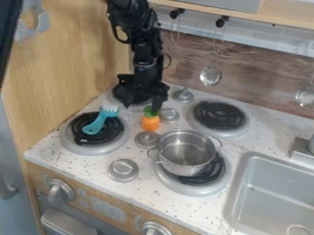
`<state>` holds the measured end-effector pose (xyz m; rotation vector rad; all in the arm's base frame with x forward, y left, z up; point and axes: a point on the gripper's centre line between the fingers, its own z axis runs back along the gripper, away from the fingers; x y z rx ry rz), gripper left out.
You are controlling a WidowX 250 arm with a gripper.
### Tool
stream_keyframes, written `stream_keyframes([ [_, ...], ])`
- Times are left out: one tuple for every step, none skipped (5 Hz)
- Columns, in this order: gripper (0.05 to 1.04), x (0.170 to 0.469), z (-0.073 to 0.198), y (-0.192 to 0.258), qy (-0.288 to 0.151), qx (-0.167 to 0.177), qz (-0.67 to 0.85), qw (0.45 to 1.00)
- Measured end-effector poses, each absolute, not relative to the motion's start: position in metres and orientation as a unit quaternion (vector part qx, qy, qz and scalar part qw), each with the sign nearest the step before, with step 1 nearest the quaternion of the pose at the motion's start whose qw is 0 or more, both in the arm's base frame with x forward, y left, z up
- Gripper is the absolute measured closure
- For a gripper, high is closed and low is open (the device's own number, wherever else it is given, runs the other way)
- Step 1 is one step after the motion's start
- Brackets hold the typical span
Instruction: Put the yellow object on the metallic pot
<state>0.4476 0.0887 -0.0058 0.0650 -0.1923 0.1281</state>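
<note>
Claw (142,108) hangs by carrot (150,123), 2 knobs (146,138) crowding it.

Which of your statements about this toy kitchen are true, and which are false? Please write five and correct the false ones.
1. The shiny metal pot stands on a round black burner. True.
2. The orange toy carrot with a green top is inside the pot. False: it is outside the pot, near the black gripper.
3. A turquoise utensil with a handle lies on another burner. True.
4. The gripper is over the grey sink. False: it is over the white speckled stove top.
5. The pot is closed by a lid. False: its top is open.
</note>
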Motion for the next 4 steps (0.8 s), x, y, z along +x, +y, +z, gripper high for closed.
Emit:
stream_keyframes([
  [0.085, 0.455, -0.017, 0.085, -0.1, 0.016, 0.064, 0.993],
  [0.085, 0.457, -0.019, 0.083, -0.105, 0.016, 0.062, 0.992],
  [0.145, 0.458, -0.026, 0.079, -0.1, 0.016, 0.048, 0.994],
  [0.439, 0.458, -0.028, 0.078, -0.104, 0.017, 0.042, 0.994],
])
